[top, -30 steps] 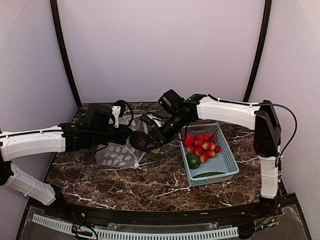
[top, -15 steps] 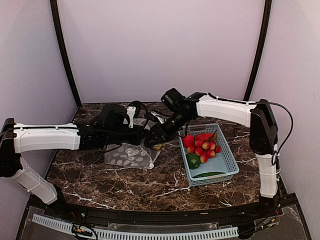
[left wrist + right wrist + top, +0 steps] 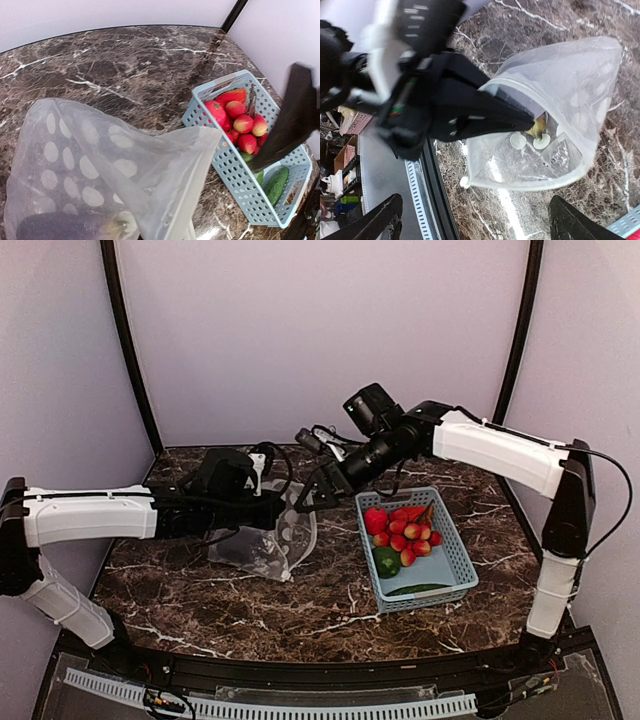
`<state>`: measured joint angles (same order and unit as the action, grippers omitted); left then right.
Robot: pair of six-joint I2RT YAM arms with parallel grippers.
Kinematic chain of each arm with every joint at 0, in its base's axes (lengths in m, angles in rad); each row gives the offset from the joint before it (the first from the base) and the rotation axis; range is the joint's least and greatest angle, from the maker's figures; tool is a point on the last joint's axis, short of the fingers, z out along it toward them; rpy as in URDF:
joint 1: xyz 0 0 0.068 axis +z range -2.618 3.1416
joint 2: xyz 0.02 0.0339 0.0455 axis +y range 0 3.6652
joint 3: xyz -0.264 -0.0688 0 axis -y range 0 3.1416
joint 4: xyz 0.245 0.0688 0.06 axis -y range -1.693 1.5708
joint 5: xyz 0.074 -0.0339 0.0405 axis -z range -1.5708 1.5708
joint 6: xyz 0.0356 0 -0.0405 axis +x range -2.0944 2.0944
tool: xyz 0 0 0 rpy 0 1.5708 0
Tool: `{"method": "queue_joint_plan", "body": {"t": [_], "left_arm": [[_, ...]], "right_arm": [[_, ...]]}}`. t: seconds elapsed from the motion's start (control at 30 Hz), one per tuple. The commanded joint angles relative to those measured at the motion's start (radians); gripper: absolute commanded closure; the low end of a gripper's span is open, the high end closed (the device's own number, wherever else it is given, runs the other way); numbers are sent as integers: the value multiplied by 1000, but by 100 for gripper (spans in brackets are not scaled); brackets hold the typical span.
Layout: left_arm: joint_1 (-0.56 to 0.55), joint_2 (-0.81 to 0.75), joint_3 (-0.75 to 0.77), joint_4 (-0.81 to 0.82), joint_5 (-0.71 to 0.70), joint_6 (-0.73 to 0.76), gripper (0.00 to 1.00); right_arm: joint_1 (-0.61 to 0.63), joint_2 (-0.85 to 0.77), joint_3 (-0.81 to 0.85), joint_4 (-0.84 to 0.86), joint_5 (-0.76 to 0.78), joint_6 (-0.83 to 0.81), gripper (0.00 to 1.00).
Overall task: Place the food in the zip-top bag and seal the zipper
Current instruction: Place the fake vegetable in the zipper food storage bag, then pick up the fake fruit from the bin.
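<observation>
The zip-top bag (image 3: 268, 543) is clear with white dots. My left gripper (image 3: 283, 508) is shut on its upper mouth edge and holds the mouth open, as the right wrist view shows (image 3: 520, 119). The dark purple eggplant (image 3: 55, 227) lies inside the bag; its greenish stem (image 3: 538, 127) shows through the mouth. The zipper strip (image 3: 520, 184) runs along the lower mouth edge, with the white slider (image 3: 464, 181) at its end. My right gripper (image 3: 313, 494) is open and empty, raised above the bag's mouth. Red round pieces (image 3: 405, 530) and a green cucumber (image 3: 418, 589) lie in the basket.
The light-blue slotted basket (image 3: 457, 545) stands right of the bag, close to its mouth, and also shows in the left wrist view (image 3: 220, 155). A round green piece (image 3: 386, 561) sits in it. Dark marbled tabletop lies in front of the bag and basket.
My right gripper carried the eggplant to the bag, let it go inside, and has risen up and right, empty. My left gripper still holds up the bag's mouth.
</observation>
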<state>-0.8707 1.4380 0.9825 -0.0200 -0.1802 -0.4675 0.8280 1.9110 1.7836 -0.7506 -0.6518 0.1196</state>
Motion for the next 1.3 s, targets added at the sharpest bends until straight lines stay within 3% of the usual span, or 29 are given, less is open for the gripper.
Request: {"method": "queue_joint_plan", "body": {"t": [0.0,0.2,0.47,0.87,1.27], "left_arm": [[53,-91,54,-192,-103,32,99],[84,-101,105,-287,8,116,99],[117,-60,140,-308,57,225,99],[122,-46,118,-245,146,217,99],[124,-46,113,-232,161,303,99]], "right_arm": [[-19,-165,-79,11,33,-146,1],[-105,-411,-331,121,211,-389,1],[-168,-529,-582,75,258,-684,18],[-168,-490,-730,128,336,-741,28],[-168,-479,-794,169,320,-822,18]]}}
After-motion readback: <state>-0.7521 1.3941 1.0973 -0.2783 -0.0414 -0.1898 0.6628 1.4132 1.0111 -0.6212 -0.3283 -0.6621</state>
